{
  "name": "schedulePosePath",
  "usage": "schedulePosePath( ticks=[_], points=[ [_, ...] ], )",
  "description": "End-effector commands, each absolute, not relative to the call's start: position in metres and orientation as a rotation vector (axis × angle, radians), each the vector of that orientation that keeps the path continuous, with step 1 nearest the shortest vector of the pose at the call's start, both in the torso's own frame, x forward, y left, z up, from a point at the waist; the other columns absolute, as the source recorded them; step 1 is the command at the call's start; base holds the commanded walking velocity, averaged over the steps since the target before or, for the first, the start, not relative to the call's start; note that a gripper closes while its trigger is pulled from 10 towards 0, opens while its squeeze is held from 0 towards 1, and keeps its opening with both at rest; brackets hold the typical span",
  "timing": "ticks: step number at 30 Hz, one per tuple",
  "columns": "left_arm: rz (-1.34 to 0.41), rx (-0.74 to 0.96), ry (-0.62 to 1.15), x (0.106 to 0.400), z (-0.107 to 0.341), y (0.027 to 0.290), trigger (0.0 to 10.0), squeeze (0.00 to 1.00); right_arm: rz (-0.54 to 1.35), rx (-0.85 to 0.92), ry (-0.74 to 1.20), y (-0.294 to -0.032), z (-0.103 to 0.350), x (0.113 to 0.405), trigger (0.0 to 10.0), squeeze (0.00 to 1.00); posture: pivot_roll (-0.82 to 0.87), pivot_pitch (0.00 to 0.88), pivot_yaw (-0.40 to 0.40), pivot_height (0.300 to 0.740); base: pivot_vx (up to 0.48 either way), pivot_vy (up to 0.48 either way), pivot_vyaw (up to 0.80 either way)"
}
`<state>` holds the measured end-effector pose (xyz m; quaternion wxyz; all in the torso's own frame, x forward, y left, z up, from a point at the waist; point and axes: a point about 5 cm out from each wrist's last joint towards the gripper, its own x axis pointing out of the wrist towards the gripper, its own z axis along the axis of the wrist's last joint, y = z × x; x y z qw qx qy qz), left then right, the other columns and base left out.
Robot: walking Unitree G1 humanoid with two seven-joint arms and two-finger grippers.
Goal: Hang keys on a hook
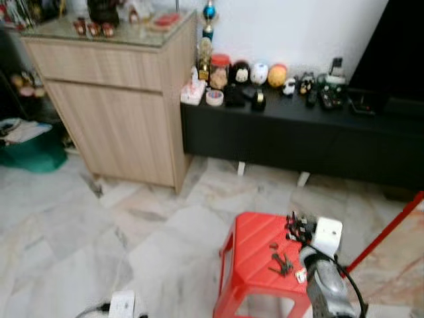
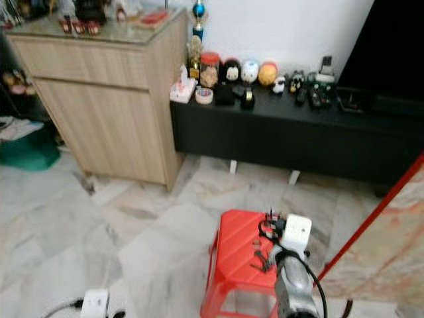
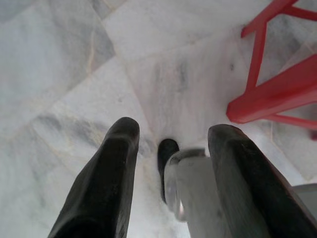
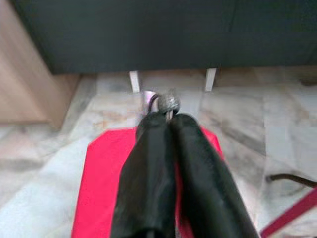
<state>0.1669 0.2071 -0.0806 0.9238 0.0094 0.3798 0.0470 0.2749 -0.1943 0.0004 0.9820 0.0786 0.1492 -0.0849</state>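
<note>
We have the right gripper above the one red plastic stool, its two black fingers pressed together on a small metal ring or bead at their tips. On the stool's seat, just beside the wrist, lies a single bunch of keys; whether the pinched ring belongs to it we cannot tell. We judge the keys light, stiff and loose-jointed, apt to swing and slip on smooth pads, so the ring is the best hold. The left gripper hangs beside the stool over the marble floor, fingers spread, holding nothing.
</note>
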Motion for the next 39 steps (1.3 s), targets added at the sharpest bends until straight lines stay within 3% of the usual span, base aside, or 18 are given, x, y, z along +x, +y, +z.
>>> schedulePosePath(
  ticks=[1,9,26,39],
  points=[
    [0.1,0.027,0.792,0.1648,-0.0816,0.2086,10.0,0.0,-0.174,0.168,0.286,-0.1927,0.0038,0.2777,10.0,0.0,0.09,0.0,-0.084,0.74,-0.274,0.0,0.0],
    [0.104,0.027,0.795,0.1637,-0.0822,0.2079,10.0,0.0,-0.179,0.172,0.287,-0.1917,0.0041,0.2777,10.0,0.0,0.09,0.0,-0.087,0.74,-0.287,0.0,0.0],
    [0.108,0.019,0.796,0.164,-0.0828,0.2048,10.0,0.0,-0.186,0.178,0.279,-0.1938,0.008,0.2822,10.0,0.0,0.08,0.0,-0.09,0.74,0.0,0.0,0.0],
    [0.079,0.035,0.795,0.1648,-0.083,0.2004,10.0,0.0,-0.179,0.178,0.292,-0.1925,0.0062,0.2819,10.0,0.0,0.08,0.0,-0.092,0.74,0.0,0.0,-0.78]
  ],
)
